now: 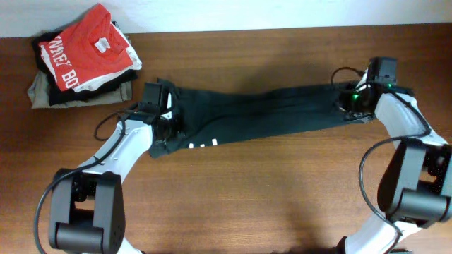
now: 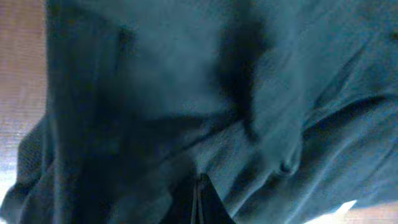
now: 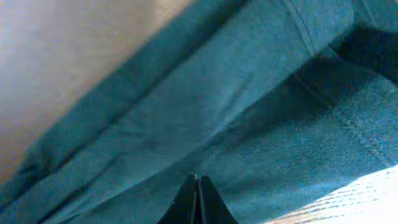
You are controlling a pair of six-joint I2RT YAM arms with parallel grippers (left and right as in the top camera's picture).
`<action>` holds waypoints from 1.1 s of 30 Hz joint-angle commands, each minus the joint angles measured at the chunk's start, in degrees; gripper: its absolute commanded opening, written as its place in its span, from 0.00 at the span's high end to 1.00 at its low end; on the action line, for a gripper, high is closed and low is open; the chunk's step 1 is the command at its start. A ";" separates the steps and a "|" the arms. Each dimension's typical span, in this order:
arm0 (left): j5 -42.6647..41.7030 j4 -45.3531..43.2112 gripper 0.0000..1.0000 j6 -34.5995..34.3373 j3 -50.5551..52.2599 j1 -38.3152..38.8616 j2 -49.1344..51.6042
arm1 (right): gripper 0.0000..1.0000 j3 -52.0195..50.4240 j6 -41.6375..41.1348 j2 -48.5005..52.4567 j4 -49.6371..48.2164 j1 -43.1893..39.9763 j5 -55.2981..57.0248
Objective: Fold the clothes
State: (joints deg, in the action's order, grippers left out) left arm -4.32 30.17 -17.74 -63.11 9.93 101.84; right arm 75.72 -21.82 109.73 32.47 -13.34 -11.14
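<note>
Far left, back edge of the table (image 1: 247,204): a stack of folded garments, red T-shirt (image 1: 81,46) with white letters on top, khaki piece (image 1: 42,93) beneath. Left of centre: left gripper (image 1: 166,116), fingers pressed together and clenched on the clothes' left end. Centre: the clothes (image 1: 268,113), one dark teal trouser-like garment, stretched in a long band across the table between both grippers, white print marks (image 1: 201,145) near its lower left edge. Right: right gripper (image 1: 353,102), fingers closed tight, pinching the clothes' right end.
</note>
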 commanded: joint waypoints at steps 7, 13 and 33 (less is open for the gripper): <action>-0.87 6.71 0.99 0.70 0.48 -10.54 6.23 | 0.96 -0.28 0.42 8.61 1.01 0.09 7.17; -0.33 9.46 0.99 -2.60 0.48 -20.39 7.87 | 0.91 0.22 0.42 8.59 4.70 -2.12 7.10; -6.62 14.40 0.99 0.68 -17.40 -9.25 7.23 | 0.92 3.45 12.04 -0.42 7.56 2.60 -2.73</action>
State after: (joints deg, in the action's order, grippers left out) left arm -9.91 46.30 -17.85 -80.14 -3.03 105.84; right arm 78.59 -10.61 105.93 40.77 -12.36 -18.06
